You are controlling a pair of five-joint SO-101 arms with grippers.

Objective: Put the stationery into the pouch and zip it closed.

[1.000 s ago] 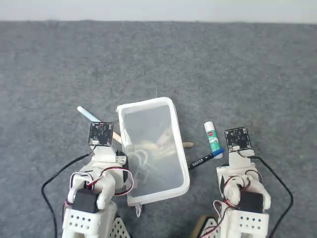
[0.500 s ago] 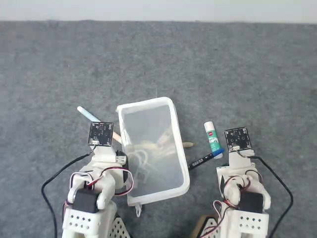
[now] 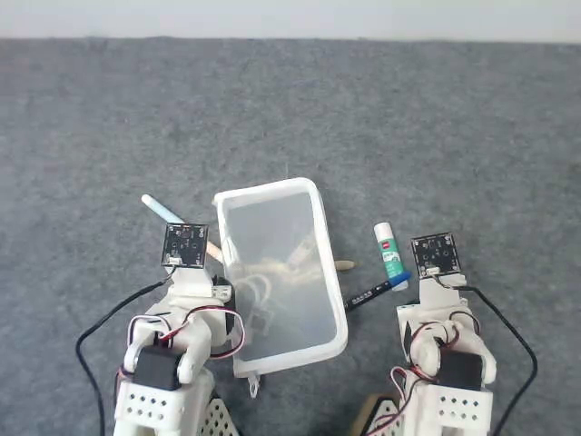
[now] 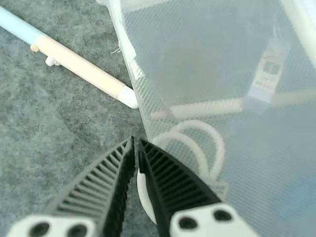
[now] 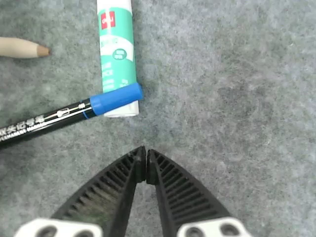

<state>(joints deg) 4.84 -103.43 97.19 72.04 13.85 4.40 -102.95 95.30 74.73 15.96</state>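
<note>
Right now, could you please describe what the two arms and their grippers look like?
Both arms, the left arm and the right arm, have white shells, black motors, red and white wire loops, a trailing black cable and a small black square board at the wrist. The left gripper and the right gripper have black, ribbed, tapering fingers on white bases with screw holes.

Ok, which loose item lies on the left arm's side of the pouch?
The cream-and-pale-blue pen, alone on that side. The glue stick and black marker lie to the right of the pouch.
</note>
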